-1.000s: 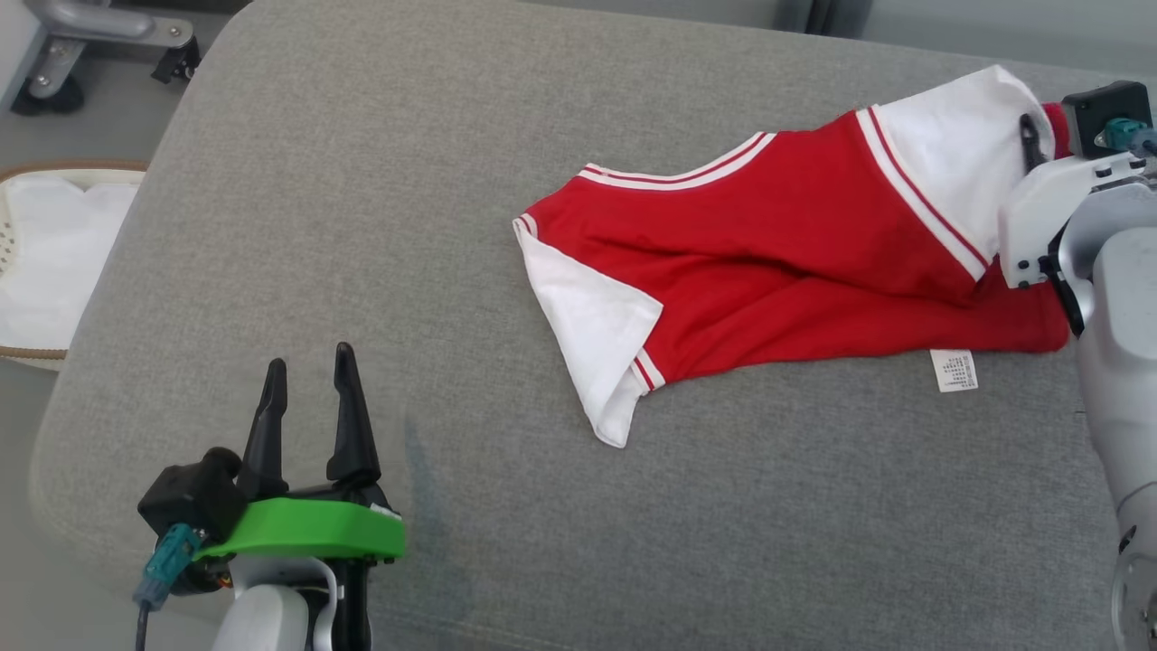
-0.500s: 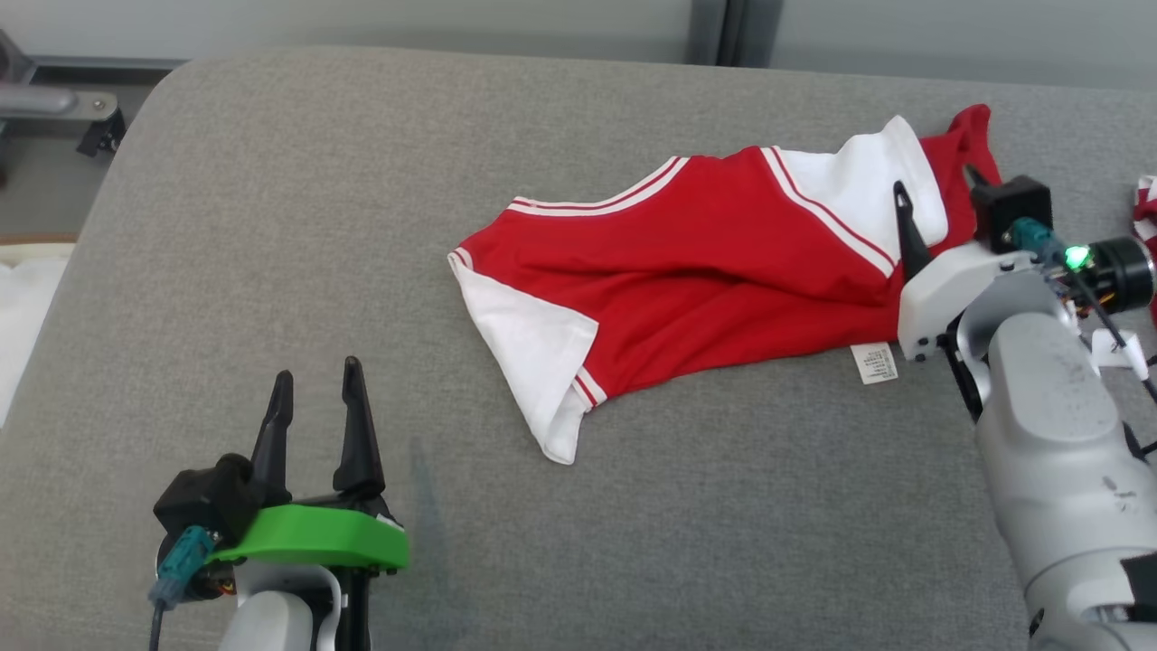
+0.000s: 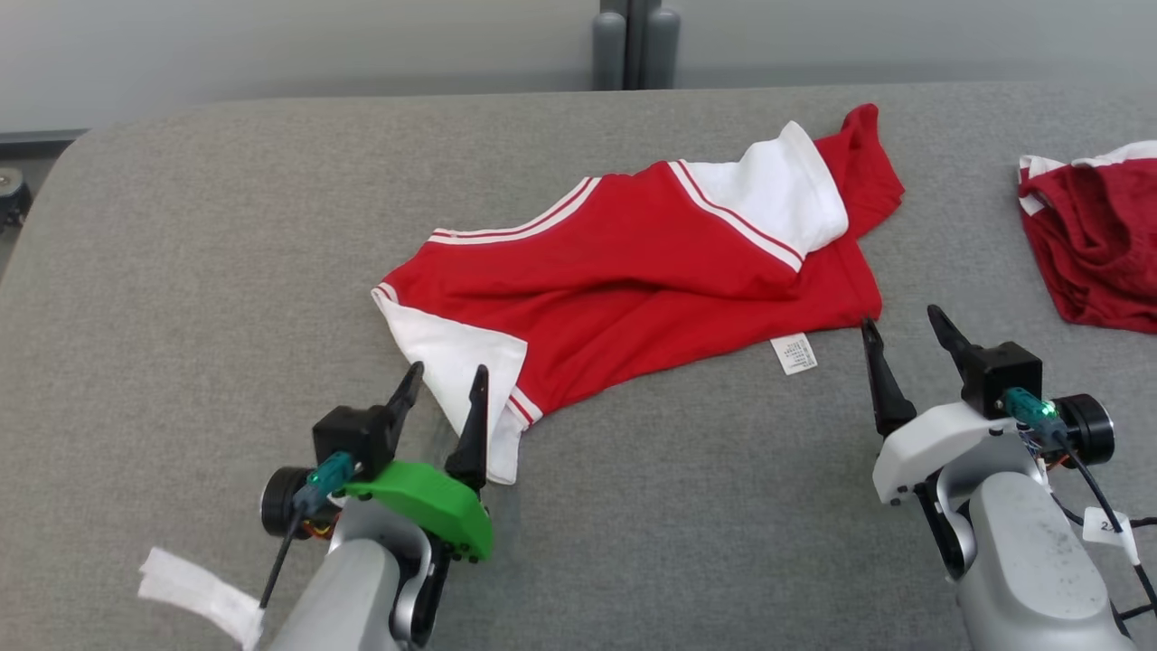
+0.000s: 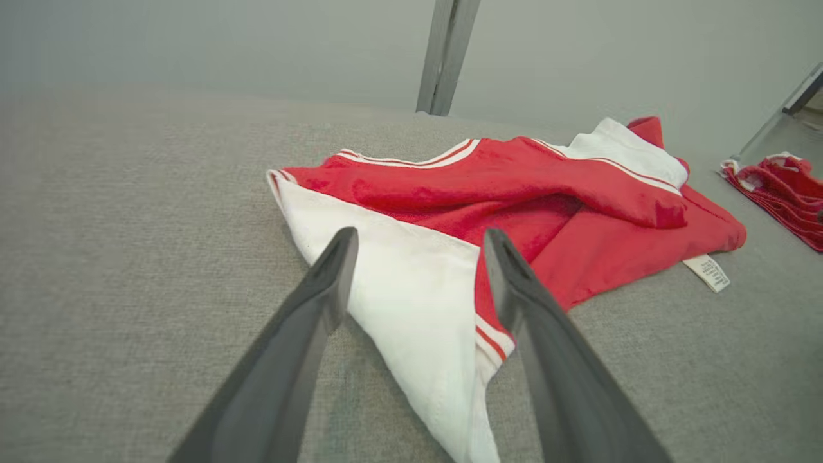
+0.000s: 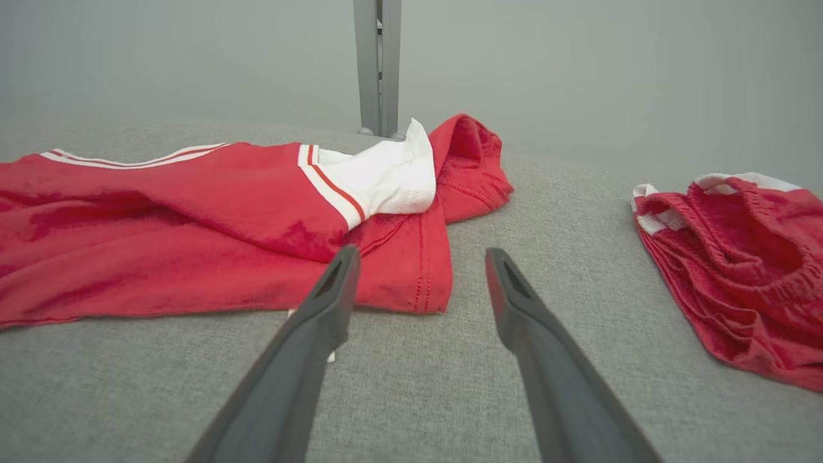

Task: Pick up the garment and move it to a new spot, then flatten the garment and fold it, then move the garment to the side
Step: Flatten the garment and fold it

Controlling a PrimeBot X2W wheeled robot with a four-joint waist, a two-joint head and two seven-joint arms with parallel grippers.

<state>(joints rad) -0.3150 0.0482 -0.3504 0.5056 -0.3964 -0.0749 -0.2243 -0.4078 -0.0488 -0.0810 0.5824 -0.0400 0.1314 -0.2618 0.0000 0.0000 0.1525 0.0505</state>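
Matt soft-cloth garment (image 3: 633,280) on rough grey woven-fabric surface (image 3: 226,271)

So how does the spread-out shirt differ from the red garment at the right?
The shirt lies stretched out long; the red garment is bunched in a heap. The shirt is brighter red with broad white sleeves; the red garment is darker with thin white trim. Both lie on the grey cushion.

2nd red garment (image 3: 1098,244) partly off rt edge
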